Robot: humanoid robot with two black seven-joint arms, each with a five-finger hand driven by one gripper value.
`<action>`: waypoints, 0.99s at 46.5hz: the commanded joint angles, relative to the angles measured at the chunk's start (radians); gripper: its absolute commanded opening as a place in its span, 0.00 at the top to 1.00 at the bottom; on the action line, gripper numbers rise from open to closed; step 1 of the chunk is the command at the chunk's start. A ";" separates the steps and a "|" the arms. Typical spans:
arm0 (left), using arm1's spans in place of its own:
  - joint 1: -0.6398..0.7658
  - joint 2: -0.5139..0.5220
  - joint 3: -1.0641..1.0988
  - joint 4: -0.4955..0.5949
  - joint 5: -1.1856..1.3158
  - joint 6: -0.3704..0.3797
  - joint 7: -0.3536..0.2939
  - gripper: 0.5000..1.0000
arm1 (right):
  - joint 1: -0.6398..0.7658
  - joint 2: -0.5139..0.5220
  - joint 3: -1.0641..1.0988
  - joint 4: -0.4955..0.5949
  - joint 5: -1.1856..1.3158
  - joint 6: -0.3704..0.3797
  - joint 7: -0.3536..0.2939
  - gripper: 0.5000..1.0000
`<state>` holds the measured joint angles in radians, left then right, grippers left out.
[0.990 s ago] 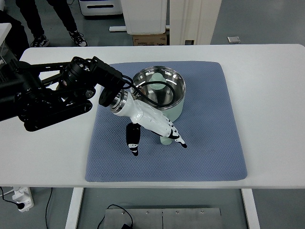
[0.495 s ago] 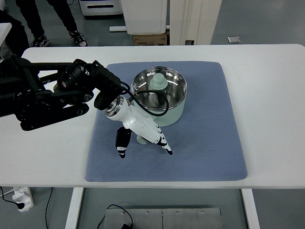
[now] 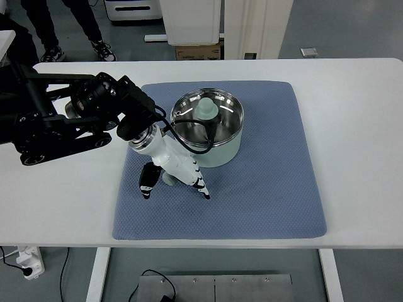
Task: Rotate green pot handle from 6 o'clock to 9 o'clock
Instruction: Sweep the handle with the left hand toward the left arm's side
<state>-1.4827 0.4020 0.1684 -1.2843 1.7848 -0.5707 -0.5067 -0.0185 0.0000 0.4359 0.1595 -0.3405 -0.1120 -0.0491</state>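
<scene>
- Nearest the camera, under the table [image 3: 359, 151], a grey metal base plate [image 3: 214, 288] and a black cable [image 3: 154, 283] show on the floor, with a white power strip [image 3: 28, 263] at the lower left.
- The table is a smooth white slab; a blue-grey mat [image 3: 264, 189] with a fine dimpled weave and rounded corners covers its middle.
- The left hand [image 3: 173, 171], white with black-tipped fingers [image 3: 146, 185], reaches down onto the near part of the mat just in front of the pot. The fingers are spread apart around the pale green pot handle [image 3: 169, 180]; a thumb-like finger stands on the left of it and the longer fingers on its right. Whether they press on the handle cannot be told.
- The handle sticks out from the pot toward the near left, roughly a 7 to 8 o'clock position.
- The green pot [image 3: 211, 129] is round, with pale mint outer walls and a shiny steel inside. On it lies a clear glass lid with a pale green knob, mushroom-shaped, near the middle.
- A black cable [image 3: 189, 146] loops from the wrist over the pot's near rim.
- The left arm [image 3: 56, 116] is black, jointed and bulky, coming in from the left edge.
- Beyond the table stand a cardboard box [image 3: 198, 51] with unreadable print, a white cabinet [image 3: 189, 19] and a person's legs [image 3: 69, 28] in dark shoes.
</scene>
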 commanded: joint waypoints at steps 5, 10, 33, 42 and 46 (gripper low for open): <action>-0.007 0.009 0.017 0.002 0.051 0.000 0.000 0.00 | 0.000 0.000 0.001 0.000 0.000 0.000 0.000 0.00; -0.016 0.011 0.017 0.002 0.076 0.000 0.000 0.00 | 0.000 0.000 0.000 0.000 0.000 0.000 0.000 0.00; -0.047 0.031 0.077 0.040 0.162 0.003 -0.003 0.00 | 0.000 0.000 0.000 0.000 0.000 0.000 0.000 0.00; -0.047 0.031 0.082 0.080 0.191 0.005 -0.001 0.00 | 0.000 0.000 0.001 0.000 0.000 0.000 0.000 0.00; -0.047 0.031 0.082 0.100 0.212 0.006 -0.001 0.00 | 0.000 0.000 0.000 0.000 0.000 0.000 0.000 0.00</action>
<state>-1.5291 0.4326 0.2501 -1.1975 1.9850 -0.5660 -0.5082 -0.0184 0.0000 0.4366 0.1595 -0.3405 -0.1124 -0.0491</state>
